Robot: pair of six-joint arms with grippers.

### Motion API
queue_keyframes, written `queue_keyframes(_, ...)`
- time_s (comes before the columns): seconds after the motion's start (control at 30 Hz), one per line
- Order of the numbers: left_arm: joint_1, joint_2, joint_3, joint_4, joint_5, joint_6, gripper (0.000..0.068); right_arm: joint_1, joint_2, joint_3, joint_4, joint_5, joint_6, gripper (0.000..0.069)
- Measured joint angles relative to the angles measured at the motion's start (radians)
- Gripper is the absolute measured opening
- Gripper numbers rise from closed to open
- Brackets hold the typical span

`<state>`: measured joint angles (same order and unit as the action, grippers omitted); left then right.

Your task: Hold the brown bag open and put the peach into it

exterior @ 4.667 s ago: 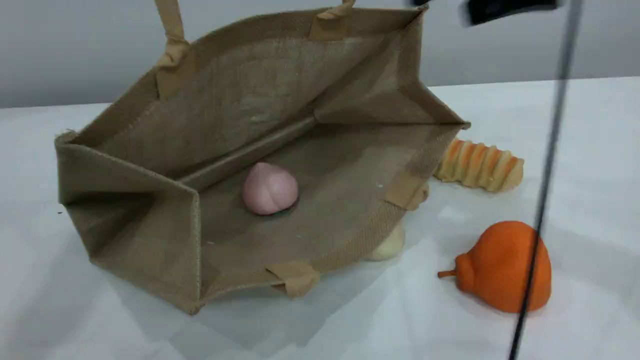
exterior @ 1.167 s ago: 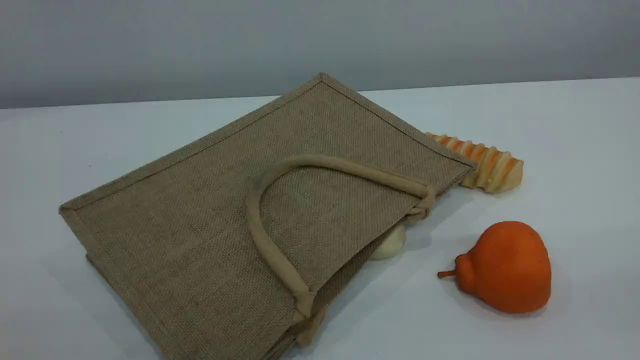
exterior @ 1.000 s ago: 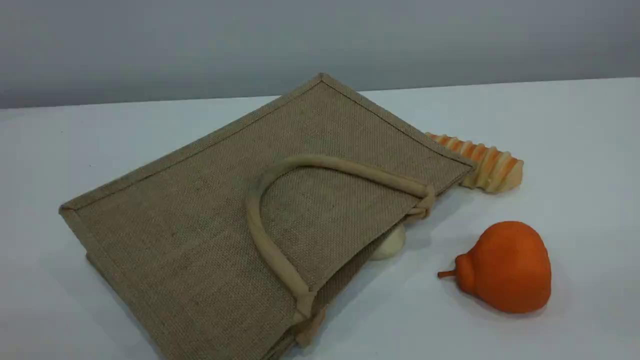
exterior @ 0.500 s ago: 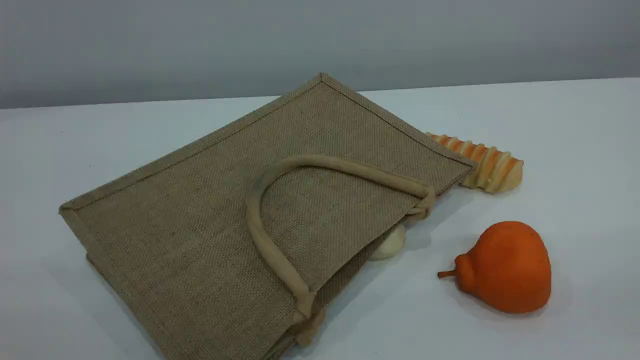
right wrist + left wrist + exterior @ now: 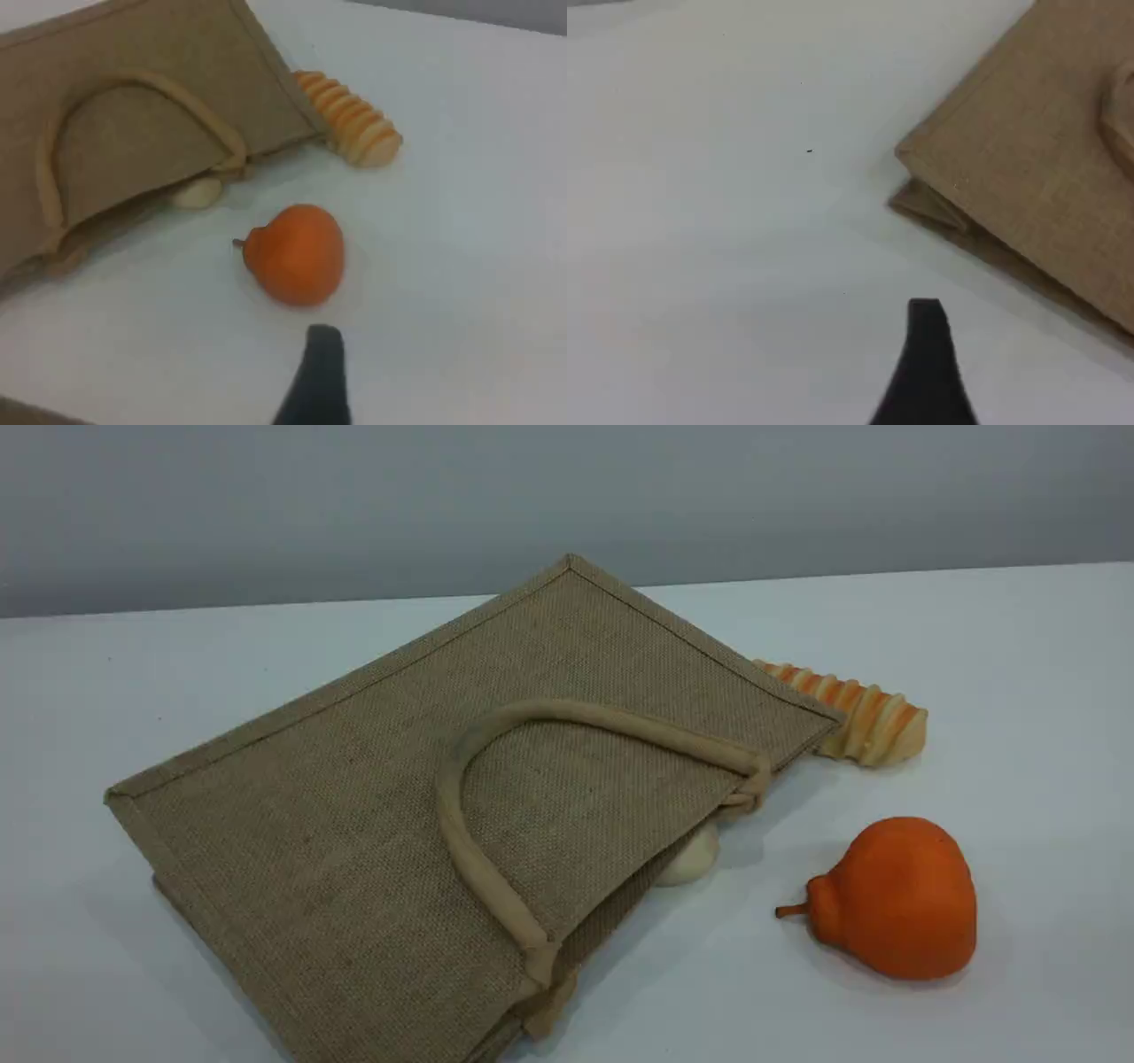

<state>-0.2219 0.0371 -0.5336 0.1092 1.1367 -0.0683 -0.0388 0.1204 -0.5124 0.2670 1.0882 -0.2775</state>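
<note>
The brown bag (image 5: 354, 824) lies flat and closed on the white table, one beige handle (image 5: 461, 841) resting on its upper side. The left wrist view catches its corner (image 5: 1045, 177), and the right wrist view its mouth end (image 5: 133, 133). The peach is hidden. Neither arm is in the scene view. The left gripper's dark fingertip (image 5: 926, 314) hangs over bare table to the left of the bag. The right gripper's fingertip (image 5: 323, 341) hangs just below the orange fruit. Nothing is at either fingertip.
An orange pear-shaped fruit (image 5: 895, 899) with a stem lies right of the bag, also seen as the fruit (image 5: 297, 257). A ridged orange-and-cream bread (image 5: 850, 713) lies behind it. A cream bun (image 5: 691, 859) is tucked under the bag's mouth edge.
Several seconds ago the bag was held open with the peach inside. It now lies flat and closed, and the arms have left the scene view. Nothing moved in the last second.
</note>
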Motion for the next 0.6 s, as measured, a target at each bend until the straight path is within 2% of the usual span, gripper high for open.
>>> queue_keyframes(0.33,0.002,0.000,0.000,-0.003,0.000,0.002,0.0507,-0.007,0.000,0.000,0.001,0.000,0.000,0.0585)
queue_keyframes(0.6,0.126,-0.001,0.000,-0.004,0.000,0.002,0.0507,-0.011,-0.092,0.000,0.008,0.001,0.000,0.0585)
